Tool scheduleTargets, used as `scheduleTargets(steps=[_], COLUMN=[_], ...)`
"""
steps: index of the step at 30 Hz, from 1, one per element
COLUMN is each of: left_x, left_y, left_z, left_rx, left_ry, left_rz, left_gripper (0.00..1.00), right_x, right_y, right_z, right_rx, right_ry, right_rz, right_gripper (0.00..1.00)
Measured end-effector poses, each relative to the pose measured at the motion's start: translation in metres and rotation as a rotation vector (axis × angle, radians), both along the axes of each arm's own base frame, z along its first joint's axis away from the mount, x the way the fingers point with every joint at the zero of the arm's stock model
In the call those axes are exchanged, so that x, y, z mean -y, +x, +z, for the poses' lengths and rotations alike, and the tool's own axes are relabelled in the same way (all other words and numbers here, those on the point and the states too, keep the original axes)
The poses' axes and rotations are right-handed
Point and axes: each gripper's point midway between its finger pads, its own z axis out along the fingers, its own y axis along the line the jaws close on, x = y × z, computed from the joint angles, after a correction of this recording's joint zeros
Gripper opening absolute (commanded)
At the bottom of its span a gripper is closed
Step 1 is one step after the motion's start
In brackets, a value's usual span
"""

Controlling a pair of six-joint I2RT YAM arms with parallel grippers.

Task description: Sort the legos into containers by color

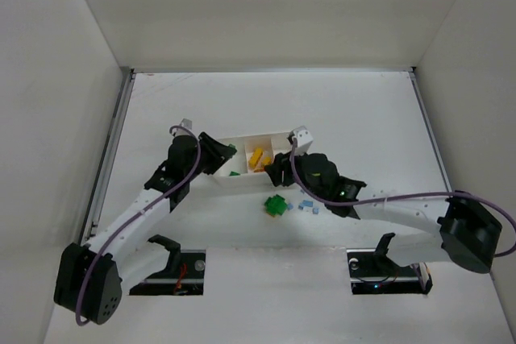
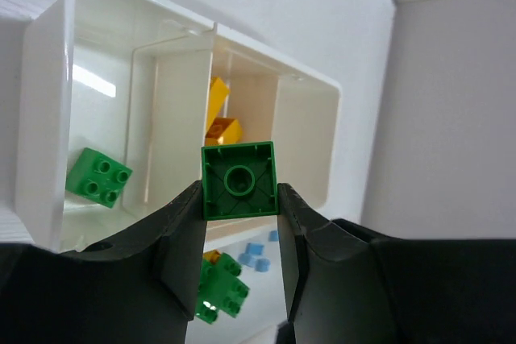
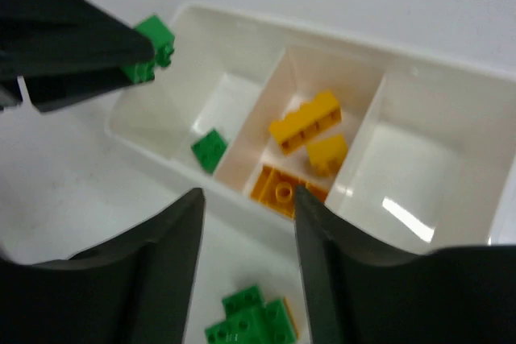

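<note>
Lego [image 2: 239, 180] pinched in left end effector [image 2: 240, 199], near tray [image 2: 44, 118]

White desk [image 1: 347, 110] is sitting inside a plain white enclosure. The back wall [image 1: 274, 6] is rising from its far edge, and a thin grey metal rail is running along that seam. The left wall [image 1: 48, 118] and right wall [image 1: 476, 78] are angling outward toward the camera. A thin metal rail [image 1: 109, 151] is running along the desk's left edge, with a matching right rail [image 1: 431, 134] opposite. Two dark rectangular cutouts are breaking the near edge: left cutout [image 1: 192, 279] and right cutout [image 1: 411, 279]. A small green light [image 1: 372, 284] is glowing in the right one. Both wrist views are showing the same matte white desk surface.
</note>
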Motion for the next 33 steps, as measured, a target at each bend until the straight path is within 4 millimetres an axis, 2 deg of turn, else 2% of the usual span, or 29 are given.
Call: scheduleTargets(steps=[1, 3, 8, 12, 16, 22, 27, 33], left_x=[0.003, 0.007, 0.009, 0.005, 0.0, 0.009, 0.019, 0.018], left_y=[0.001, 0.002, 0.01, 0.011, 0.011, 0.002, -0.01, -0.015], left_z=[-0.003, -0.01, -0.023, -0.029, -0.028, -0.008, 0.014, 0.029], left_rx=[0.0, -0.001, -0.005, -0.005, 0.003, 0.065, 0.128, 0.165], left_ry=[0.036, 0.106, 0.258, 0.323, 0.348, 0.326, 0.285, 0.259], left_rz=[-0.007, -0.013, -0.01, 0.003, 0.016, -0.009, -0.044, -0.042], left_gripper=[0.3, 0.35, 0.45, 0.53, 0.54, 0.54, 0.53, 0.53], right_x=[0.005, 0.013, 0.023, 0.027, 0.031, 0.029, 0.017, 0.009], right_y=[-0.008, -0.025, -0.058, -0.07, -0.075, -0.084, -0.09, -0.092], right_z=[-0.006, -0.021, -0.054, -0.069, -0.09, -0.109, -0.116, -0.12], right_rx=[-0.013, -0.045, -0.126, -0.156, -0.192, -0.229, -0.239, -0.249], right_ry=[-0.021, -0.07, -0.193, -0.257, -0.328, -0.397, -0.431, -0.462], right_rz=[-0.008, -0.005, 0.03, 0.051, 0.056, 0.095, 0.138, 0.165], right_gripper=[0.69, 0.75, 0.83, 0.84, 0.86, 0.9, 0.9, 0.91])
